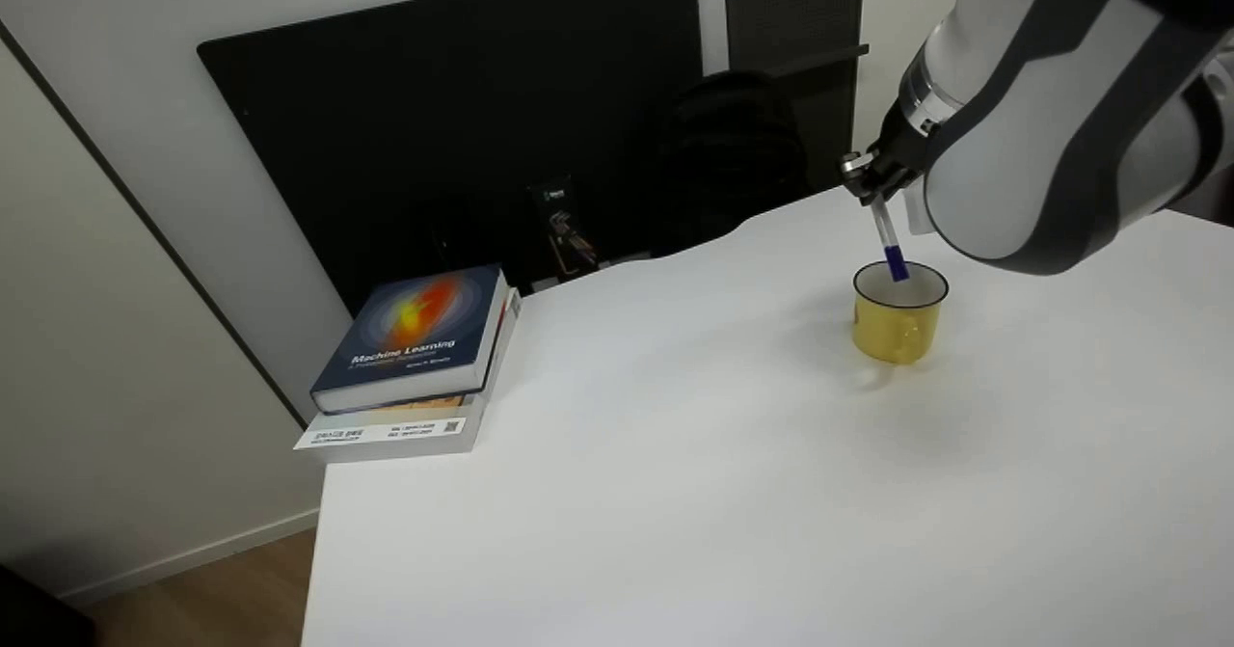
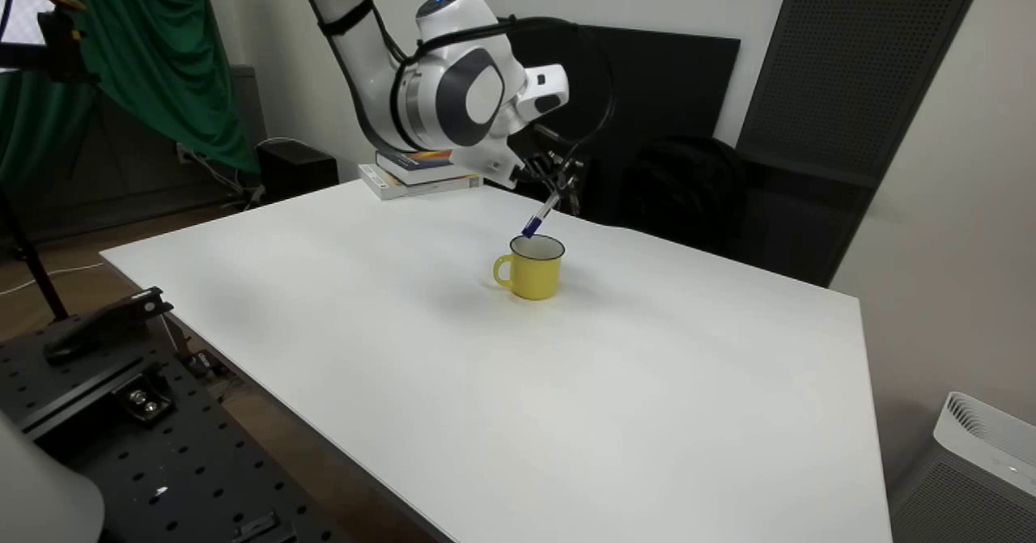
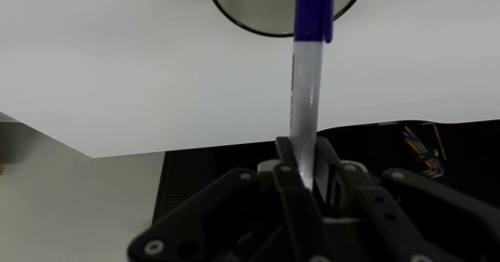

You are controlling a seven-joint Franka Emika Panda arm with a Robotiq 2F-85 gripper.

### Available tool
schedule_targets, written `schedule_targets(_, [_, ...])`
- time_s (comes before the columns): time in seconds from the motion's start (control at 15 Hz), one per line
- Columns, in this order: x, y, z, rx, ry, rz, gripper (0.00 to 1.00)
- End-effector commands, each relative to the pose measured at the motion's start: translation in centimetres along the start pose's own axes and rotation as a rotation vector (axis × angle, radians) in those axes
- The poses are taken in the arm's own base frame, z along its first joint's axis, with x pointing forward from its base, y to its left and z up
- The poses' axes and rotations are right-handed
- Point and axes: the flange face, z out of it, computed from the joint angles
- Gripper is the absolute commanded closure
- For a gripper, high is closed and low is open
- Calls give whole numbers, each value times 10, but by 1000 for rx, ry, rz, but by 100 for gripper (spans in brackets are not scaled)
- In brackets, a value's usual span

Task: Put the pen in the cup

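Fingers [image 3: 285, 152] pinch the pen [image 3: 306, 86], only its thickness apart.

Both exterior views look down across the table [image 2: 647, 413] from well back, sharing cup [image 2: 536, 277], books [image 1: 410, 348] and black panel [image 1: 463, 117]. The wrist view sights closely along the gripper [image 3: 302, 145] to the cup.

Tilted pen [image 1: 888, 235] in fingers [image 1: 870, 182], blue cap [image 1: 897, 263] dwn @ mouth of yel. cup [image 1: 892, 328]

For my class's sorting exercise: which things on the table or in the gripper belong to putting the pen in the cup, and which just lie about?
For the job:
blue-capped pen
yellow mug

Just lying about:
Machine Learning book
book beneath it
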Motion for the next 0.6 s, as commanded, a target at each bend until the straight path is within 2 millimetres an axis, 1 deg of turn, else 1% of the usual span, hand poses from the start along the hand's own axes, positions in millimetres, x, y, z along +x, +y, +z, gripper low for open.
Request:
schedule_targets(0.0, [-2, -11, -2, -5, 17, 5, 96])
schedule_targets(0.2, [0, -18, -2, -3, 21, 3, 96])
schedule_targets(0.47, [-1, -20, -1, -2, 30, -14, 96])
schedule_targets(0.53, [-3, -16, 0, -6, 22, -14, 96])
